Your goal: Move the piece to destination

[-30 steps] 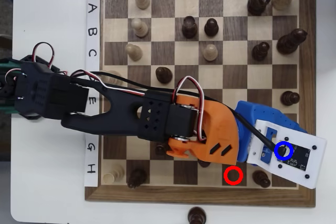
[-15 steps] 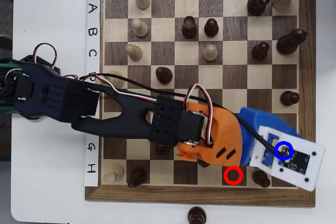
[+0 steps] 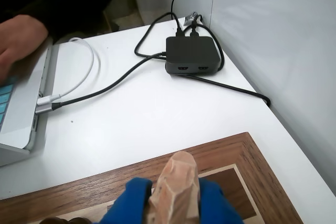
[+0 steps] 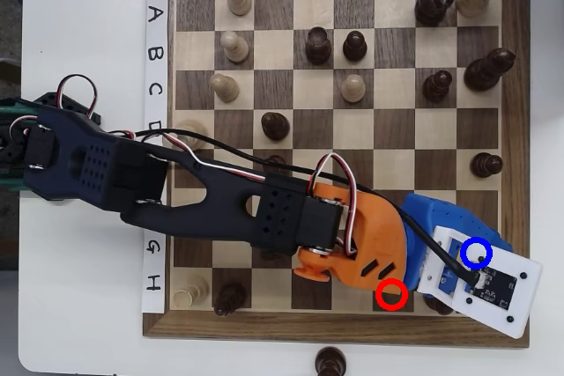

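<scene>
In the wrist view my gripper point(image 3: 174, 195) is shut on the piece point(image 3: 178, 182), a pale-wood chess piece standing up between the two blue fingers point(image 3: 128, 198) over the chessboard's walnut border point(image 3: 236, 148). In the overhead view the orange wrist point(image 4: 366, 244) and the white camera mount point(image 4: 489, 283) cover the board's lower right corner, and they hide the piece and the fingertips. The destination's blue ring point(image 4: 477, 253) lies over that mount, so the light square under it is hidden. A red ring point(image 4: 391, 293) marks a dark square by the wrist.
Several dark and cream pieces stand on the upper board; a dark one point(image 4: 486, 165) is just above the gripper. One dark piece point(image 4: 330, 363) sits off the board. Beyond the board edge are a black hub point(image 3: 193, 55), cables, a laptop point(image 3: 21, 114), a person's hand point(image 3: 18, 43) and a white wall.
</scene>
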